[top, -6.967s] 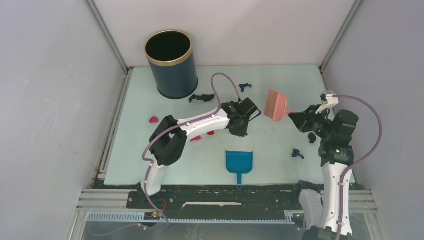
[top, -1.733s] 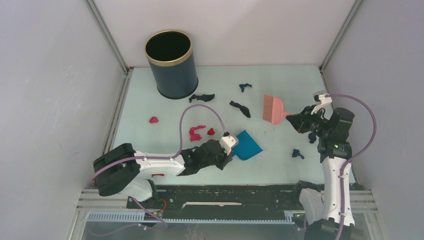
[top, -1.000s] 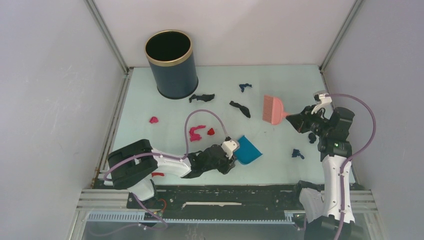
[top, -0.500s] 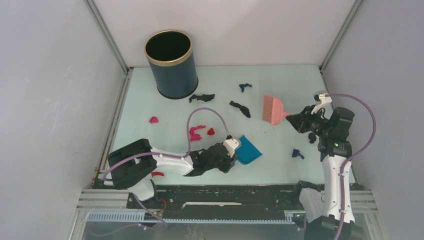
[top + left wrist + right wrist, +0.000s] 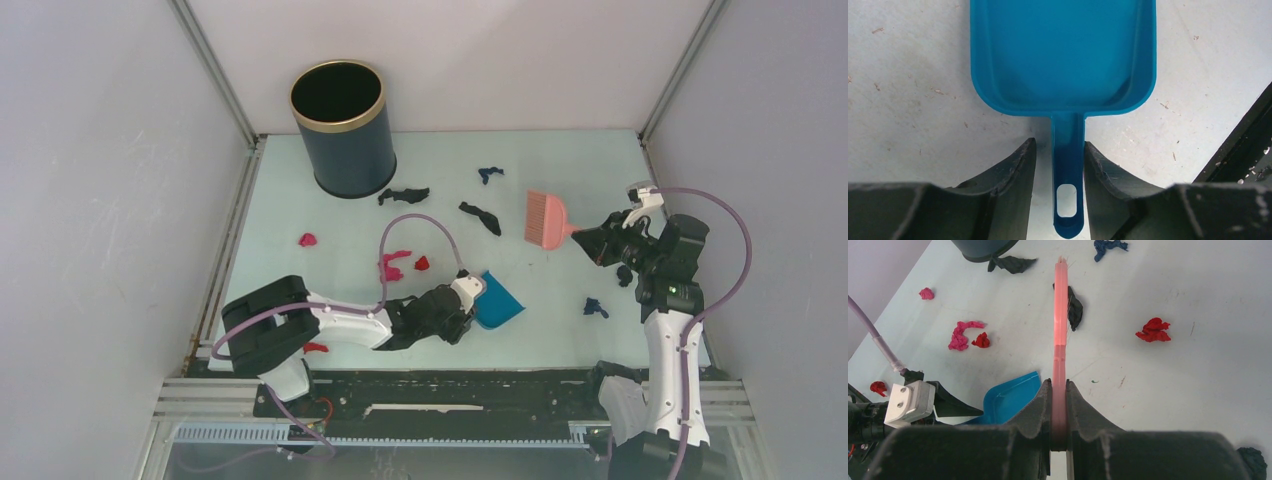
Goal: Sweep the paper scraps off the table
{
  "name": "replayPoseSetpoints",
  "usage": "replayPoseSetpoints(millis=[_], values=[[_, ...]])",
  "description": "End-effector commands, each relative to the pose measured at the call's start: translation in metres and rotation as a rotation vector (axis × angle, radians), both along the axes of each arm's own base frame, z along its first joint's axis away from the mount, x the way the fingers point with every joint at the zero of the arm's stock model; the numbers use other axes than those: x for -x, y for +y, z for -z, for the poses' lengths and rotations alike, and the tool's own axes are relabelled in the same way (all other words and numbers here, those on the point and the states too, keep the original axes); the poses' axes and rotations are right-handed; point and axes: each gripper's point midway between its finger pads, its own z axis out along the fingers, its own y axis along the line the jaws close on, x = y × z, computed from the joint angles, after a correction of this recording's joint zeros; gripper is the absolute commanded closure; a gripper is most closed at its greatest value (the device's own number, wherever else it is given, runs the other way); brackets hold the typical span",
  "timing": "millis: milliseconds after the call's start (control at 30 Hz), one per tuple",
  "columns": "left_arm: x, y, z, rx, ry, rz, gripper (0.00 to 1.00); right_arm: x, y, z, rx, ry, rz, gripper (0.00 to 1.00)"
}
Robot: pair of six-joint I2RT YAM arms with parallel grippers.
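Paper scraps (image 5: 392,266) in pink, blue and black lie scattered over the mint desk (image 5: 280,270). The left jaws straddle the handle of the empty blue dustpan (image 5: 1063,50), slightly open with a gap on one side, apparently steadying it as a catcher. The right jaws clamp the pink hand brush (image 5: 545,220) by its handle, with the bristles near a black scrap, poised to sweep.

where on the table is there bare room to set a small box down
Barest is the far right corner of the table, bordered by the far blue scrap, the brush and the right edge. Also the near strip between the dustpan and the near blue scrap. Crowded: the middle, from the bin to the brush, dotted with scraps.
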Motion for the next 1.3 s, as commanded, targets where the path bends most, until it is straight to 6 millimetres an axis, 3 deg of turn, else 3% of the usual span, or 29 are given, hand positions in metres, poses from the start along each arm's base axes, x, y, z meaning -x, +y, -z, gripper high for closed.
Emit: replayPoseSetpoints(millis=[0, 600, 933, 1167, 1267], values=[[0.002, 0.001, 0.006, -0.032, 0.016, -0.012, 0.54, -0.001, -0.001, -0.007, 0.016, -0.040, -0.004, 1.00], [0.010, 0.018, 0.017, -0.110, 0.029, -0.020, 0.60, -0.001, 0.005, -0.009, 0.019, -0.050, -0.024, 1.00], [0.018, 0.028, 0.019, -0.132, 0.034, -0.024, 0.56, -0.001, 0.004, -0.009, 0.018, -0.048, -0.022, 1.00], [0.019, 0.026, 0.020, -0.139, 0.040, -0.006, 0.60, 0.000, 0.003, -0.009, 0.018, -0.048, -0.017, 1.00], [0.020, 0.024, 0.019, -0.135, 0.042, 0.005, 0.68, 0.000, 0.003, -0.009, 0.015, -0.048, -0.019, 1.00]])
